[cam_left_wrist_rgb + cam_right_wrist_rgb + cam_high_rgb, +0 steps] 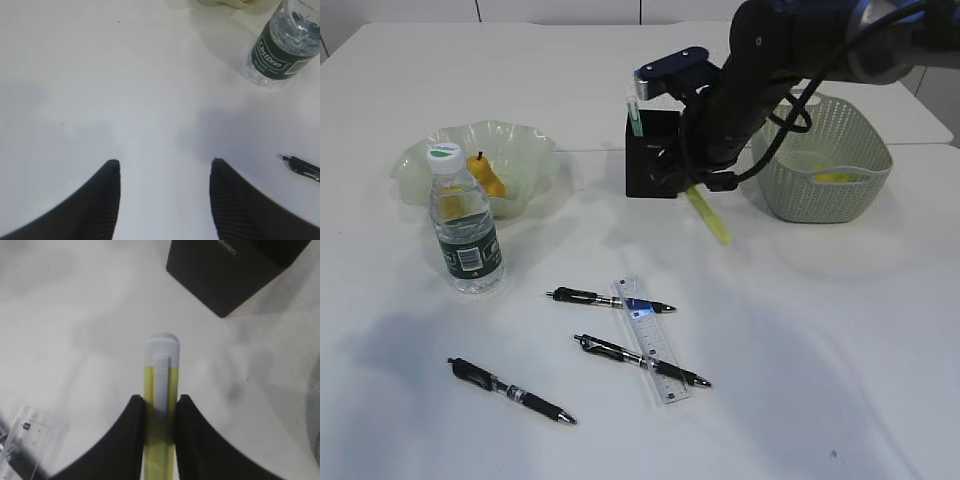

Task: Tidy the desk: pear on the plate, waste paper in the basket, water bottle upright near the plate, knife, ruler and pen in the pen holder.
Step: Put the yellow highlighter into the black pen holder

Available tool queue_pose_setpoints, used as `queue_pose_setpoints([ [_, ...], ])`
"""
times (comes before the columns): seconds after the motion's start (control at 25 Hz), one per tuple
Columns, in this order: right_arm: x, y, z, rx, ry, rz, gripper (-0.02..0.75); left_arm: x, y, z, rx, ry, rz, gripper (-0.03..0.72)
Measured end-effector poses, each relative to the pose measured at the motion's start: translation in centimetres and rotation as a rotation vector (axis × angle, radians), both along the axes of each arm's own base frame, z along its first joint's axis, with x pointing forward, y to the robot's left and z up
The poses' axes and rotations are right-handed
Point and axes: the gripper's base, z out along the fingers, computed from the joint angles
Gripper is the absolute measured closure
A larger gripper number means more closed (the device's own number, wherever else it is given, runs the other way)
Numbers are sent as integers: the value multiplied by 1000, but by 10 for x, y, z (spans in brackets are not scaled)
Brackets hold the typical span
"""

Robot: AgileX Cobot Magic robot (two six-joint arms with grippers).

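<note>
My right gripper is shut on the knife, a yellow-green one with a pale slider, held above the desk just in front of the black pen holder. In the exterior view the knife slants down from under the right arm. A green-white stick stands in the holder. The pear lies in the ruffled plate, and the water bottle stands upright beside it. The clear ruler lies across two black pens; a third pen lies apart. My left gripper is open over bare desk.
The sage green basket stands right of the pen holder, with something yellow inside. The right arm hangs over the holder and the basket's left rim. In the left wrist view the bottle is at upper right and a pen tip at right.
</note>
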Motion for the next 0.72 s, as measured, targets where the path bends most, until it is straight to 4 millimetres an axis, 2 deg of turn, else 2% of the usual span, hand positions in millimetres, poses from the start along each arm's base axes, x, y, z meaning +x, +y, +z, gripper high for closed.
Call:
queue_pose_setpoints([
  [0.72, 29, 8, 26, 150, -418, -31, 613, 0, 0, 0, 0, 2, 0, 286],
])
